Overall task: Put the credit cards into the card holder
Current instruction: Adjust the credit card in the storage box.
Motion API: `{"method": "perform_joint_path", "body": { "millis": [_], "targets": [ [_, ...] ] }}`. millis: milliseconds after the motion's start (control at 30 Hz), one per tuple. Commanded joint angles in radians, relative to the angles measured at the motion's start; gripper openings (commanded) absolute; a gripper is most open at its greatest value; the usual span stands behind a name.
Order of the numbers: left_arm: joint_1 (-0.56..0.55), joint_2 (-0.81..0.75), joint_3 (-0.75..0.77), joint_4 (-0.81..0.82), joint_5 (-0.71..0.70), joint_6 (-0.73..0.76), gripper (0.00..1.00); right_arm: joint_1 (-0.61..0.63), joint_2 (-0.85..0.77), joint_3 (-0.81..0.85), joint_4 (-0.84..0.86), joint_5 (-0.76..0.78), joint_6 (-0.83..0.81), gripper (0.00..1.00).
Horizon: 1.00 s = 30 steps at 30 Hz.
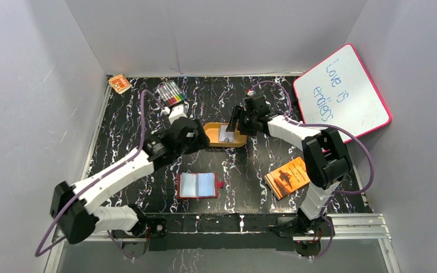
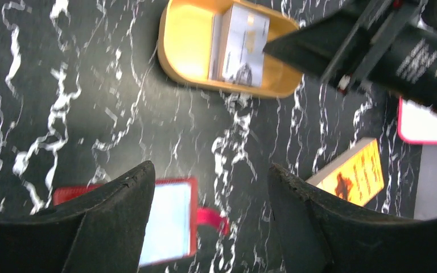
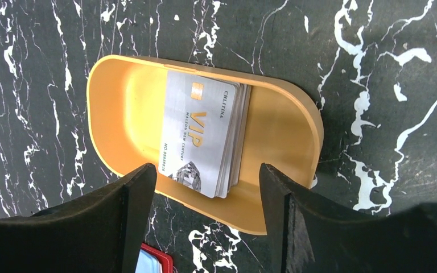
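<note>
Jaws of the left gripper (image 2: 210, 170) and right gripper (image 3: 205, 170) stand wide, holding nothing. On the table (image 1: 239, 170) a tin (image 3: 284, 142) sits near the middle, the card holder (image 1: 198, 185) lies open by the near edge, and the credit cards (image 3: 202, 136) lie stacked inside the tin.

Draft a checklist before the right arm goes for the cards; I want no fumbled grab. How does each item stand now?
1. Right gripper open and empty: ok, jaws spread.
2. Credit cards exposed: ok, stacked in the orange tin.
3. Stack lined up between the jaws in the right wrist view: ok.
4. Top card separable from the stack: cannot tell.
5. Card holder open: ok, pockets facing up.
6. Left gripper empty: ok, open.
</note>
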Motion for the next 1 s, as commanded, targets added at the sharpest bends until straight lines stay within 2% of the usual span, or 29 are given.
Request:
{"method": "perform_joint_path", "body": {
  "millis": [0, 133, 333, 600, 733, 967],
  "targets": [
    [0.081, 0.153, 0.084, 0.030, 0.004, 0.068, 0.70, -0.013, 0.016, 0.057, 0.013, -0.036, 0.010, 0.78],
    [0.239, 0.223, 0.029, 0.161, 0.185, 0.012, 0.69, -0.013, 0.047, 0.063, 0.014, -0.054, 0.031, 0.82],
    [0.338, 0.376, 0.083, 0.210, 0.262, 0.016, 0.67, -0.013, 0.098, 0.082, 0.010, -0.097, 0.073, 0.85],
    [0.393, 0.537, 0.132, 0.241, 0.319, 0.031, 0.65, -0.008, 0.140, 0.118, -0.045, -0.061, 0.082, 0.86],
    [0.395, 0.666, 0.167, 0.266, 0.346, 0.014, 0.61, 0.002, 0.182, 0.182, -0.134, -0.003, 0.048, 0.86],
    [0.395, 0.724, 0.139, 0.322, 0.447, 0.000, 0.52, 0.032, 0.245, 0.260, -0.197, 0.012, 0.031, 0.85]
  ]
}}
